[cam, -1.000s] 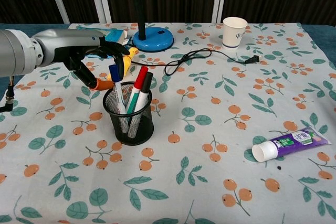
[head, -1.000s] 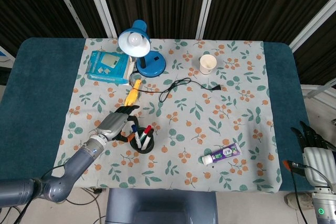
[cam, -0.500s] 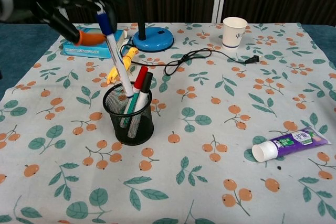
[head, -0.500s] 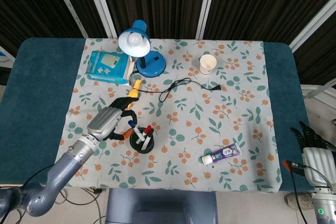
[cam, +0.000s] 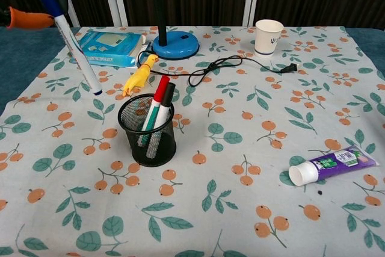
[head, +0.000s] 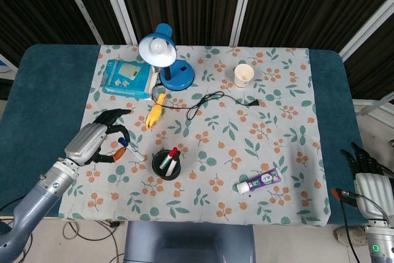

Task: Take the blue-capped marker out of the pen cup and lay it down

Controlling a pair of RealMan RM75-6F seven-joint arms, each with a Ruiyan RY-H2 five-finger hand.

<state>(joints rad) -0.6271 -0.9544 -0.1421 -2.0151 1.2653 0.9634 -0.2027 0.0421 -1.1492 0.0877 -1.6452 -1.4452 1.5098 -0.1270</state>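
My left hand (head: 96, 141) holds the blue-capped marker (cam: 71, 43) in the air, left of the pen cup and clear of it. The marker hangs tilted, blue cap up, its white barrel sloping down to the right. In the chest view an orange fingertip (cam: 27, 18) and black fingers of that hand show at the top left. The black mesh pen cup (cam: 147, 130) stands on the cloth and holds a red-capped and a black-capped marker. My right hand (head: 369, 173) rests off the table's right edge, fingers apart, holding nothing.
A blue desk lamp (head: 166, 60) with its black cord (head: 206, 100) stands at the back. A blue box (head: 126, 78), a yellow toy (head: 155, 110), a paper cup (head: 244, 75) and a purple toothpaste tube (head: 261, 181) lie around the floral cloth.
My left hand has lifted the blue-capped marker fully out of the cup and carried it left, away from the cup.
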